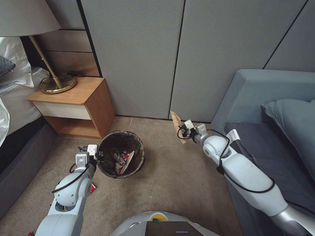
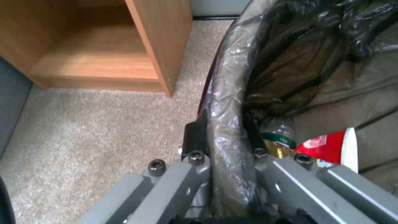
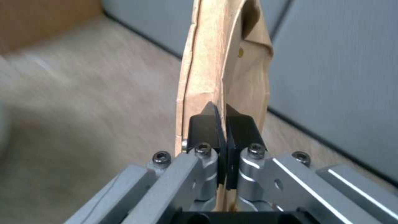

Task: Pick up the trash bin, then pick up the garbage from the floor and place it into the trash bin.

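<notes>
A: While my left gripper (image 2: 226, 146) pinches the trash bin (image 1: 120, 154) rim by the nightstand (image 1: 77, 108), where's the paper scrap (image 1: 177, 126)?

B: Clamped in my right gripper (image 3: 219, 124), well apart; I'd carry it squarely over the opening before letting go.

Two glossy white rounded arms with silver-grey forearm sections, looped black cables along each, left claw (image 1: 100, 154) and right claw (image 1: 182, 130) on boxy white wrist blocks, silver angled linkages with black hex screws, black fingertips (image 3: 240, 130), white base bearing a yellow-green marking
</notes>
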### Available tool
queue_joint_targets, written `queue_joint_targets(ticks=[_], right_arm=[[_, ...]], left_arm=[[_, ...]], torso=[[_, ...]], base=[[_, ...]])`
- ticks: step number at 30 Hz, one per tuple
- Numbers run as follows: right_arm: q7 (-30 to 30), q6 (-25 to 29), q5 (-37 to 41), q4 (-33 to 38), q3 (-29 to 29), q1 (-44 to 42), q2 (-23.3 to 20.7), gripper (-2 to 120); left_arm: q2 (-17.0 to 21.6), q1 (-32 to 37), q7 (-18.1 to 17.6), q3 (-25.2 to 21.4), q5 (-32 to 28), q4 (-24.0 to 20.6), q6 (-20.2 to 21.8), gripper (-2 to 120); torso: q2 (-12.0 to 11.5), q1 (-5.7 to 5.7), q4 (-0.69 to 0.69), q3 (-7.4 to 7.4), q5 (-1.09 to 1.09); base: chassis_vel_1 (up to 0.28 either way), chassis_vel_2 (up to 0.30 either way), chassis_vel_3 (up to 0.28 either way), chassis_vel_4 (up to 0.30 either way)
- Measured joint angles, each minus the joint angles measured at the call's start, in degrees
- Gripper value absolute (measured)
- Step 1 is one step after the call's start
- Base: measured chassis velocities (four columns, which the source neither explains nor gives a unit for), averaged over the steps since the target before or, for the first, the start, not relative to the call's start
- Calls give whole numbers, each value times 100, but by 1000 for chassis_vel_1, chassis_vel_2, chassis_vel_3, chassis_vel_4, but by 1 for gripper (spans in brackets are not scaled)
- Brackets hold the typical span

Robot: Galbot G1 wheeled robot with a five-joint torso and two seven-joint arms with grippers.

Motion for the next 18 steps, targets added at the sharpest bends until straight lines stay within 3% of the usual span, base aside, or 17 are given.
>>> queue_joint_targets(ticks=[4, 10, 18], right_arm=[[185, -179, 379, 641, 161, -71, -67, 0], [670, -610, 1690, 1865, 54, 164, -137, 0], [1035, -828, 2727, 2575, -318, 795, -224, 0]], left_arm=[[3, 17, 4, 10, 0, -95, 0, 3], [41, 81, 14, 9, 0, -277, 0, 3], [62, 77, 18, 22, 10, -322, 0, 3]], torso=[[0, 0, -1, 0, -1], [0, 0, 0, 0, -2], [0, 0, 0, 0, -2]], base=[[0, 0, 0, 0], [0, 0, 0, 0], [0, 0, 0, 0]])
